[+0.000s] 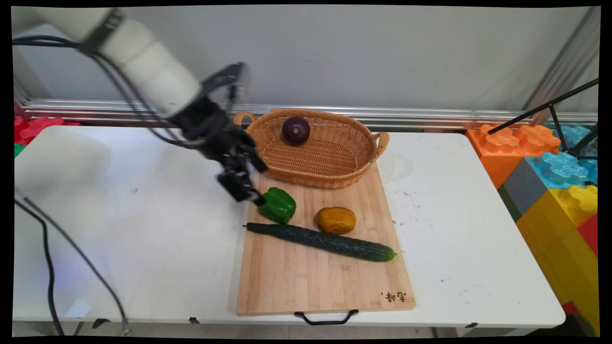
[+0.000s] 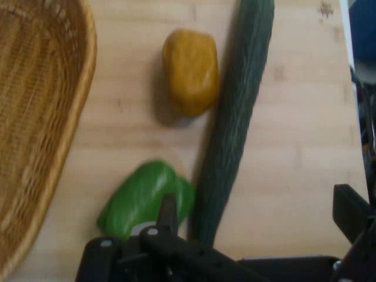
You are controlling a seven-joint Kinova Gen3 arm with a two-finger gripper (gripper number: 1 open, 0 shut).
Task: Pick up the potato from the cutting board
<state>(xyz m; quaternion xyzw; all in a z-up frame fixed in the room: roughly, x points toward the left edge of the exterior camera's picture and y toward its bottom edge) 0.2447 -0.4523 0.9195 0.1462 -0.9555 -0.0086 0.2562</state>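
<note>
My gripper (image 1: 256, 185) hangs open over the far left part of a wooden cutting board (image 1: 320, 286). The fingertips are well above a green bell pepper (image 1: 278, 205). In the hand view the pepper (image 2: 138, 200) lies beside the left finger (image 2: 168, 212), and a long dark cucumber (image 2: 235, 123) runs up between the fingers. My gripper (image 2: 258, 202) holds nothing. A yellow-orange lump (image 1: 335, 220) sits beside the cucumber (image 1: 321, 241). A wicker basket (image 1: 334, 177) stands at the board's far end with a dark purple onion (image 1: 295, 130) inside.
Large coloured toy blocks (image 1: 554, 191) are stacked past the table's right edge, with a black tripod (image 1: 564, 124) over them. Red blocks (image 1: 36, 126) lie at the back left. Black cables (image 1: 52, 248) hang over the left of the table. The board's black handle (image 1: 326, 317) sticks out at the near edge.
</note>
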